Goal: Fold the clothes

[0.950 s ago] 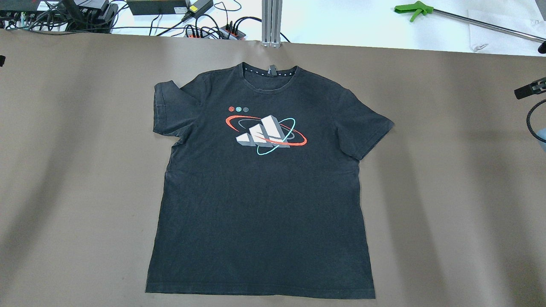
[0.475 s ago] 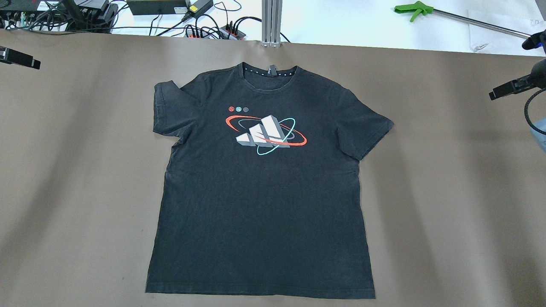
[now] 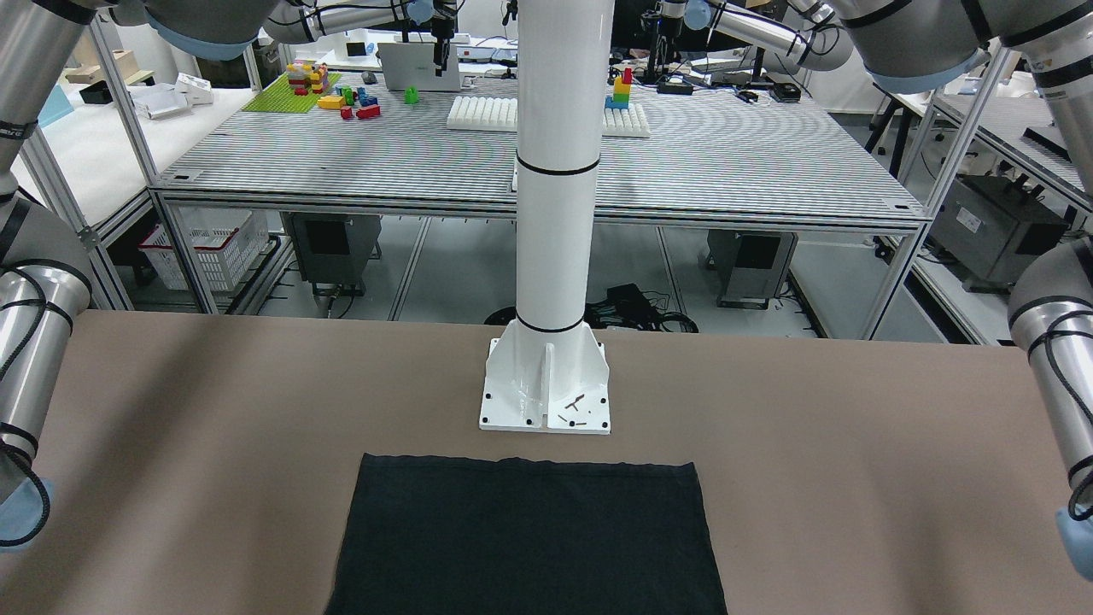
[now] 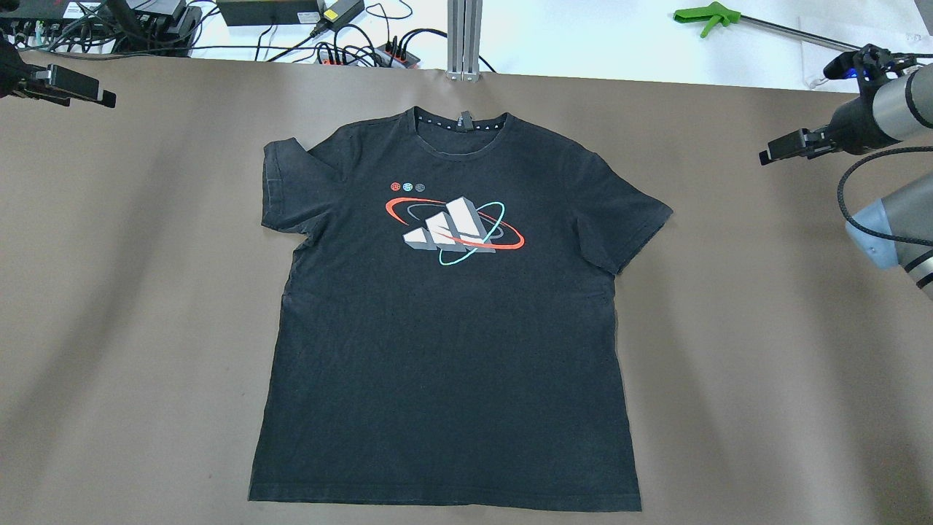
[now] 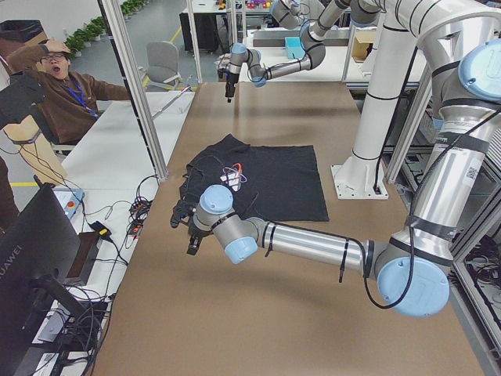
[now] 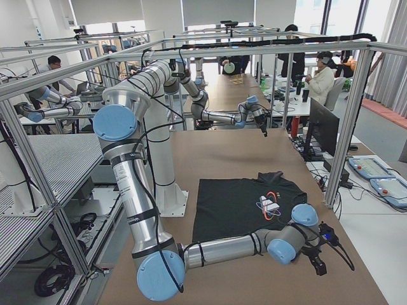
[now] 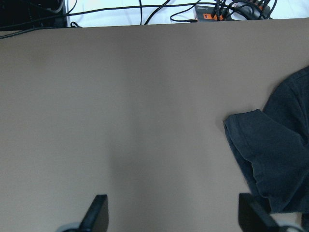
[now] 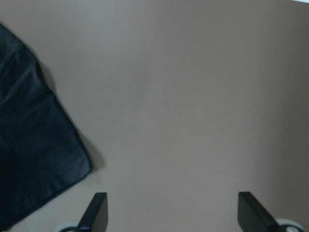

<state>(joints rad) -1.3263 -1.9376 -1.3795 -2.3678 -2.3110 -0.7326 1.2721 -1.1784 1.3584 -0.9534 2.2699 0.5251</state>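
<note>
The black T-shirt lies flat and spread out in the middle of the brown table, print up, and we see no proper fold in it yet, so we judge all the folding is left. Our left gripper and right gripper hover out to either side, not touching it, both wide open and empty
</note>
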